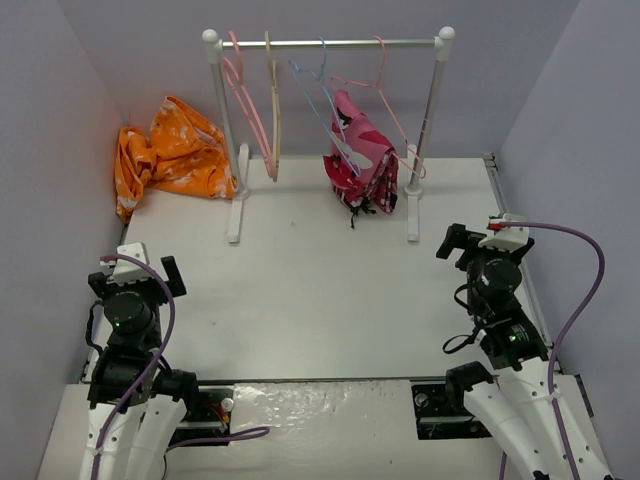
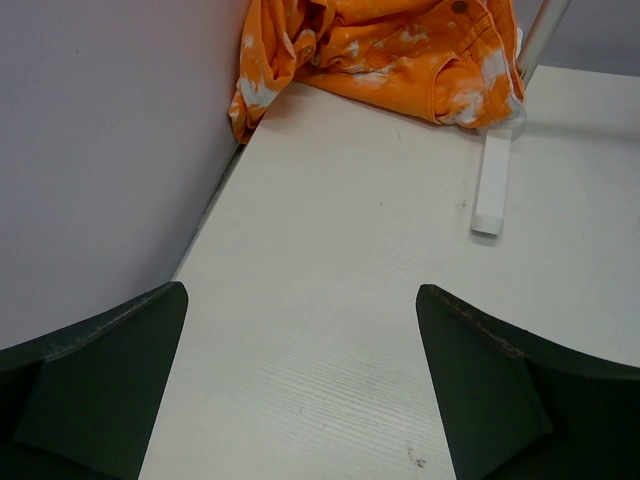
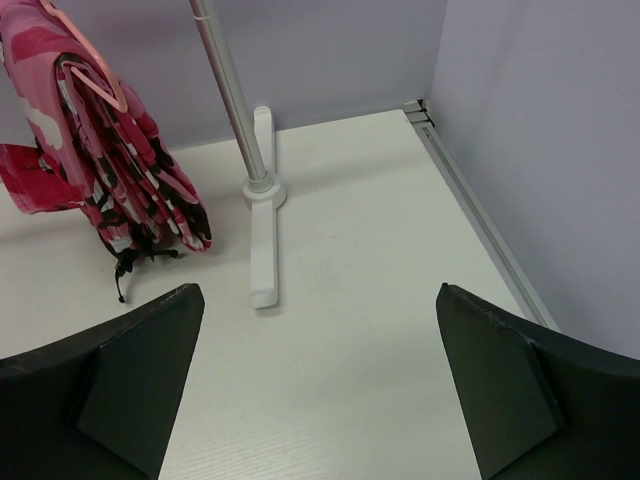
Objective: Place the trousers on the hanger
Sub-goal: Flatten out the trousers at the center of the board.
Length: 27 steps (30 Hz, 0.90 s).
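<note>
Left claw [image 2: 300, 310] gapes; orange, white-blotched trousers [image 2: 385, 45] lie crumpled.

The orange trousers [image 1: 175, 155] with the white blotchy print are just a crumpled heap in the far-left corner of the counter [image 1: 320, 290], legs all bunched up. The bright pink hanger [image 1: 243, 100] dangles by its hook near the left end of the rail [image 1: 330, 43], turned nearly edge-on.
</note>
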Each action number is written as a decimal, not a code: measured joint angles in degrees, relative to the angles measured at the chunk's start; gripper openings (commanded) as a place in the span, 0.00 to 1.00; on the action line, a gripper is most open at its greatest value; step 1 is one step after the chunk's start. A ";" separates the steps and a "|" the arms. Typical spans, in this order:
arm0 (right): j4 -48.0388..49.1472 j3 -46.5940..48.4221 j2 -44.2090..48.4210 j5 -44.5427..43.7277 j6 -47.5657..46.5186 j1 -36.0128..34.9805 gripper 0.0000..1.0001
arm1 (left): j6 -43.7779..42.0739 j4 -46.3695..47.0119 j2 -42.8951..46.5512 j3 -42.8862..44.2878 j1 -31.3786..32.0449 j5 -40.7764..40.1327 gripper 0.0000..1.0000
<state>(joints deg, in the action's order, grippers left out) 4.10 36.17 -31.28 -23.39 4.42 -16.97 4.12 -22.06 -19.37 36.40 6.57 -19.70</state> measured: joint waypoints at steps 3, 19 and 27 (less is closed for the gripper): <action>-0.02 0.48 -0.05 0.26 -0.01 0.00 1.00 | 0.03 0.00 -0.06 0.00 0.00 0.18 0.97; -2.47 8.09 -7.89 2.92 2.48 0.00 1.00 | 8.73 4.92 -15.08 0.94 0.00 4.56 0.97; -3.52 8.35 -9.02 8.07 3.07 0.00 1.00 | 14.76 18.96 -36.38 3.52 0.00 4.60 0.96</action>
<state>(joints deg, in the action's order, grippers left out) 0.58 44.52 -40.30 -15.33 7.49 -16.97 18.88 -3.10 -55.75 39.93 6.57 -15.11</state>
